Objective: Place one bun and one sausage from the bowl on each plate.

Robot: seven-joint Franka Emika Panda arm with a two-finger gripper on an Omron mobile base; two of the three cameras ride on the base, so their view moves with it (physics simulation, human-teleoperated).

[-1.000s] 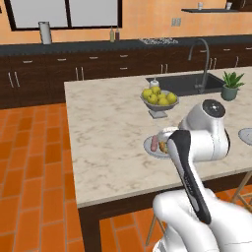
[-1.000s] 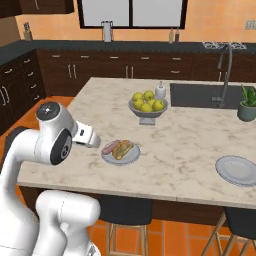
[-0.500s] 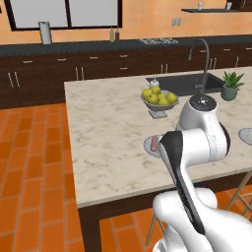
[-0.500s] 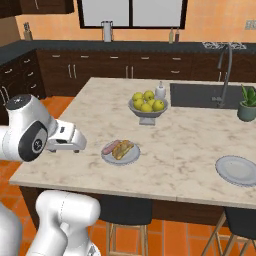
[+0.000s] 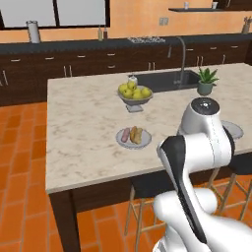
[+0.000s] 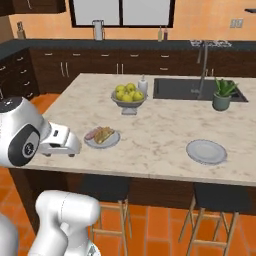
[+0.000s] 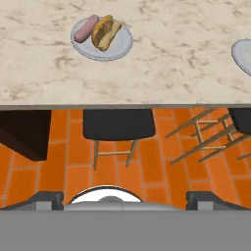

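Observation:
A light-grey plate (image 7: 119, 47) on the marble island holds one sausage (image 7: 87, 28) and one bun (image 7: 105, 31) side by side; the same plate (image 6: 112, 141) shows from the right and the plate (image 5: 122, 142) from the left. The other plate (image 6: 206, 151) lies bare further right on the island, cut off at the frame edge (image 7: 243, 54) in the hand view. My gripper (image 7: 125, 198) hangs open above the floor just off the island's near edge, nothing between its fingertips (image 7: 47, 198). My gripper (image 6: 70, 148) sits on the near side of the filled plate. The bowl is out of view.
A small bowl of yellow-green fruit (image 6: 128, 95) stands mid-island, with a sink (image 6: 192, 89) and a potted plant (image 6: 223, 93) beyond. Dark stools (image 7: 116, 125) stand under the island's near edge (image 7: 122, 104). My arm's white body (image 5: 202, 142) blocks part of the left base view.
The arm has swung back from the filled plate towards the island's near edge, still open. Both base views have shifted, so the base has moved.

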